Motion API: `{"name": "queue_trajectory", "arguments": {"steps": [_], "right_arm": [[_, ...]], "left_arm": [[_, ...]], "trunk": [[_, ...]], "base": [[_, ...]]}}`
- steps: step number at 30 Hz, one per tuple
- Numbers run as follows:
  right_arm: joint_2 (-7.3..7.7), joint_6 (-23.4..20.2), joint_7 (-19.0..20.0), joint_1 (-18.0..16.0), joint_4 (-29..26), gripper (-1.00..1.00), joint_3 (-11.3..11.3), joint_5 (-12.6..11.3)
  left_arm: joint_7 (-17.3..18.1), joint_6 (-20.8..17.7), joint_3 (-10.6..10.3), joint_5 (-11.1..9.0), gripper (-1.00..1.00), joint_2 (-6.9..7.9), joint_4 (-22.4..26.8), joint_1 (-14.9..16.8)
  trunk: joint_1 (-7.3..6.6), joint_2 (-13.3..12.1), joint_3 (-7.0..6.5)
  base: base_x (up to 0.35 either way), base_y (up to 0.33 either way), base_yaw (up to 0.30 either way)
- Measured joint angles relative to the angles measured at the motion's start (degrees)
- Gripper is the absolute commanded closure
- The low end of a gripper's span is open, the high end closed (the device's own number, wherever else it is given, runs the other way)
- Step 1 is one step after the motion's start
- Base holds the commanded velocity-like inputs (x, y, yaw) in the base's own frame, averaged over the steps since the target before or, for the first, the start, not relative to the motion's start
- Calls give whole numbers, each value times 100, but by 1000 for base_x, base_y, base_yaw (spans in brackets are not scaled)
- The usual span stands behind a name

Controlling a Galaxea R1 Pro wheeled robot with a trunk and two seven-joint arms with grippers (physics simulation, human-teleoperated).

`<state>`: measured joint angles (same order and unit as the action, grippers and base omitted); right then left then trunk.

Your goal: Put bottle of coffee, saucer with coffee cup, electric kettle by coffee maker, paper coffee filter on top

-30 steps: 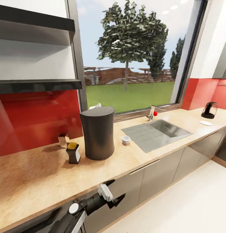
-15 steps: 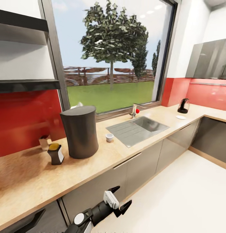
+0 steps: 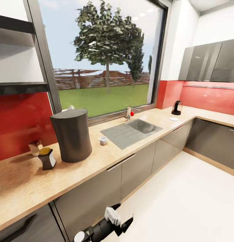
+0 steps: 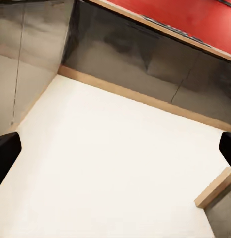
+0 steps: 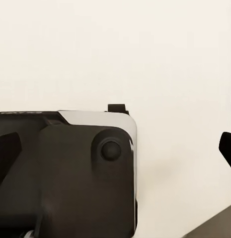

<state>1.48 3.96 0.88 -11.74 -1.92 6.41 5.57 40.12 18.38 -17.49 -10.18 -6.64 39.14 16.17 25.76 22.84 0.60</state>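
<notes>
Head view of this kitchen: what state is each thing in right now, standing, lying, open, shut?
Coffee maker: upright on the countertop.
Bottle of coffee: upright, lid on, beside the coffee maker.
Coffee cup: upright, next to the sink, not on a saucer.
Electric kettle: upright, far along the counter.
Saucer: flat, bare, by the kettle.
Left gripper: open, empty, held below counter height.

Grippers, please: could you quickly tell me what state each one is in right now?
Left gripper: open, fingers spread wide, holding nothing.
Right gripper: open, fingers far apart, holding nothing.
</notes>
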Motion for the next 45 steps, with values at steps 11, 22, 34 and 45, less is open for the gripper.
{"name": "queue_trajectory", "arguments": {"steps": [11, 22, 34, 45], "right_arm": [[-8, -4, 2, 1, -1, -100, 3, -7], [-9, -3, 16, 0, 0, -100, 4, -8], [-11, -3, 13, 0, 1, -100, 2, -8], [-11, -14, 15, 1, 0, -100, 12, -8]], "left_arm": [[-3157, -74, 9, 52, -100, 232, -3938, -305], [-4092, -905, 31, 5, -100, 625, -4151, -1306], [-4592, -1551, 8, 25, -100, 798, -4160, -1438], [-4592, -1512, 4, 55, -100, 748, -4116, -1446]], "trunk": [[0, 0, 0], [0, 0, 0], [0, 0, 0], [-3, 1, 0]], "base": [[0, 0, -263], [0, 0, -266], [0, 0, -259], [135, -2, -266]]}}
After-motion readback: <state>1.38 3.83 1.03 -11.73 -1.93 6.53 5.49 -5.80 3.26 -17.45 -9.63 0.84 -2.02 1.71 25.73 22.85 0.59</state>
